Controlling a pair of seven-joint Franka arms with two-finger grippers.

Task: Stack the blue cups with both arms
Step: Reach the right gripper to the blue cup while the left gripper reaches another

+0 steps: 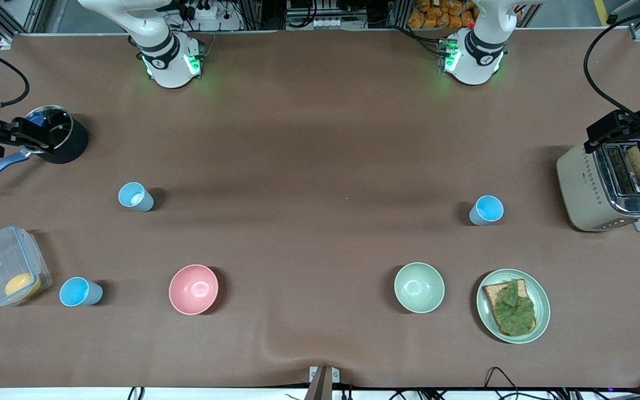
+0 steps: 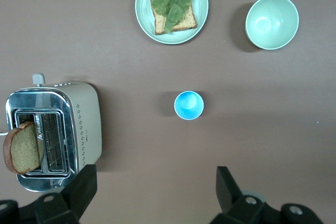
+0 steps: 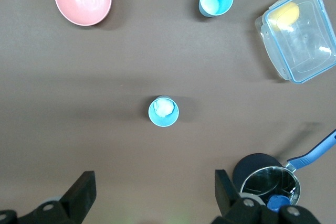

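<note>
Three sky-blue tapered cups [image 1: 135, 196] [image 1: 79, 292] [image 1: 486, 210] stand apart on the brown worktop [image 1: 309, 166], among a pink bowl [image 1: 193, 289], pale green bowl [image 1: 419, 287] and cream toaster [image 1: 603, 189]. The left gripper [image 2: 152, 190] hangs open over the toaster-side cup. The right gripper [image 3: 152, 192] hangs open over another cup, its fingers cut off at the edge.

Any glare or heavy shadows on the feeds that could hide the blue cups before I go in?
Front view: soft broad arm shadows band the table, green base lights glow, all three blue cups sharp. Left wrist view: chrome toaster glints, cup clear. Right wrist view: pot reflects light; one cup's bottom looks washed out.
</note>
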